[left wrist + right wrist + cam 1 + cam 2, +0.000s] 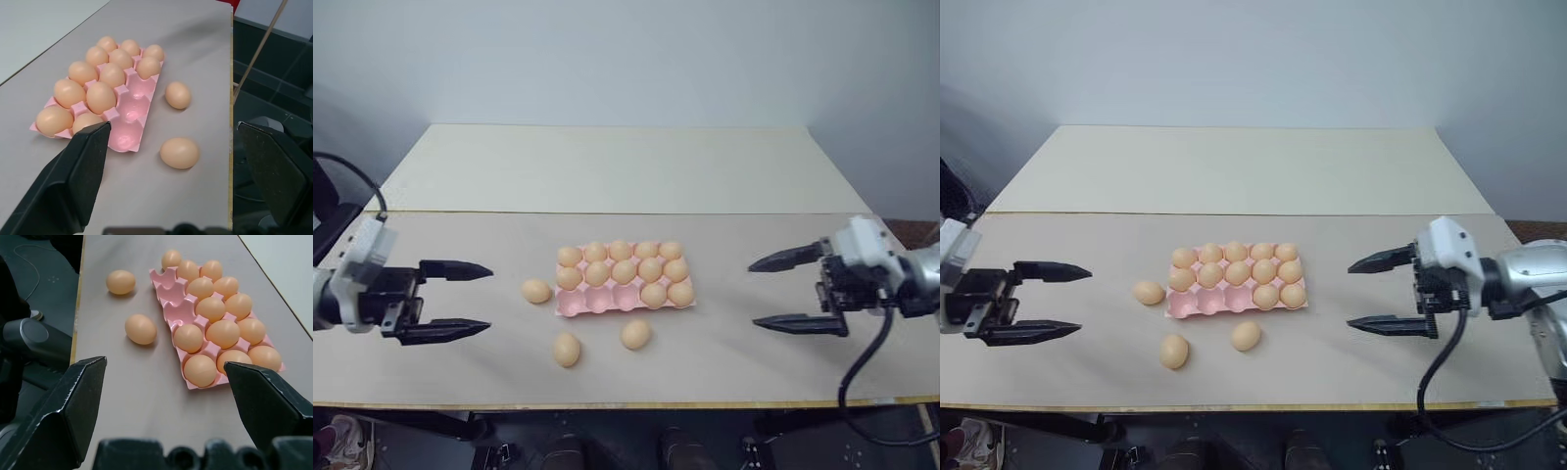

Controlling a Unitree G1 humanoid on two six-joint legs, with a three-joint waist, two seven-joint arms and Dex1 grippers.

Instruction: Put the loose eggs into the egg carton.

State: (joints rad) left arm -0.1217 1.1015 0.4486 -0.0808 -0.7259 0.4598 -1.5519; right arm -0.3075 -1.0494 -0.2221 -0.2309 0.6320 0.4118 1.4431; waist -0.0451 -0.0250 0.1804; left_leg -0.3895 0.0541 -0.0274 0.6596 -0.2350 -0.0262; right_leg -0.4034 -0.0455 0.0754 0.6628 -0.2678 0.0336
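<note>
The pale pink egg carton (597, 302) lies at the middle of the grey table, with its back and middle rows full and two eggs at the right end of the front row. Three loose eggs rest on the table: one (536, 291) beside the carton's left end and two (567, 350) (635, 335) in front of it. My left gripper (489, 299) hovers open to the left of the eggs, pointing at them. On the right, my right gripper (754, 294) is open too, well apart from the carton. Both are empty. The right wrist view shows the carton (171, 293) and the loose eggs (140, 329).
A cream table (617, 166) adjoins the grey one at the back. The grey table's front edge (626, 403) runs just below the loose eggs. A black cable (867, 362) hangs from my right wrist over that edge.
</note>
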